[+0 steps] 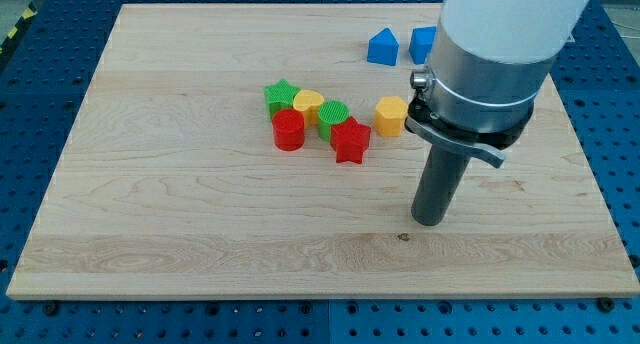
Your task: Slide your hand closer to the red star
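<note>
So we're mid-approach here: my tip [431, 220] sits on the wooden board [180, 214] out toward the view's right, lower than the whole cluster of blocks, and well apart from all of them. There's no hand to spread or pinch on this rig, just a plain dark rod, and it isn't touching or holding anything right now. The red star [351, 141] is our target, and it lies up and to the view's left of the tip, at the right end of the little bunch in the middle of the board. It looks to be touching the green block [333, 115] just above it, with the yellow heart-ish block [309, 103], the green star [281, 93] and the red cylinder [288, 129] further left. The yellow hexagon [391, 114] sits just up and right of the star, apart from it. Two blue blocks [382, 46] are near the view's top, one partly behind the arm. We reckon the next move is a diagonal slide up-left, keeping below the yellow hexagon so we don't nudge it, and stopping short of the star.
</note>
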Controlling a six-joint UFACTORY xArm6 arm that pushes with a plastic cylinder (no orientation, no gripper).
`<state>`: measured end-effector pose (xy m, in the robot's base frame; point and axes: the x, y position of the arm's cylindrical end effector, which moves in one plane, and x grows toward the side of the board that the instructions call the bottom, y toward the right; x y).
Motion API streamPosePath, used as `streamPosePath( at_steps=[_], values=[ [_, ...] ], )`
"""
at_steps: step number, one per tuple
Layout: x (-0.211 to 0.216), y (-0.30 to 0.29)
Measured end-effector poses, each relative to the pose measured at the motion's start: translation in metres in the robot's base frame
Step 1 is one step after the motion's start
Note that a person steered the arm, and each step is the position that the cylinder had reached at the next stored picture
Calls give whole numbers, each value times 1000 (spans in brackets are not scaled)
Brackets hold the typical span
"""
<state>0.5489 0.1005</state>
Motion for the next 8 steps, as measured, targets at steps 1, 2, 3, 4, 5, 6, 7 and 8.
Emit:
streamPosePath(
  at_steps=[1,2,3,4,5,6,7,8],
  values=[
    [0,-21],
    [0,-46],
    [1,-57],
    [-12,-57],
    [-27,-62],
    [-27,-72],
    [-30,-91],
    [-39,-94]
  ],
)
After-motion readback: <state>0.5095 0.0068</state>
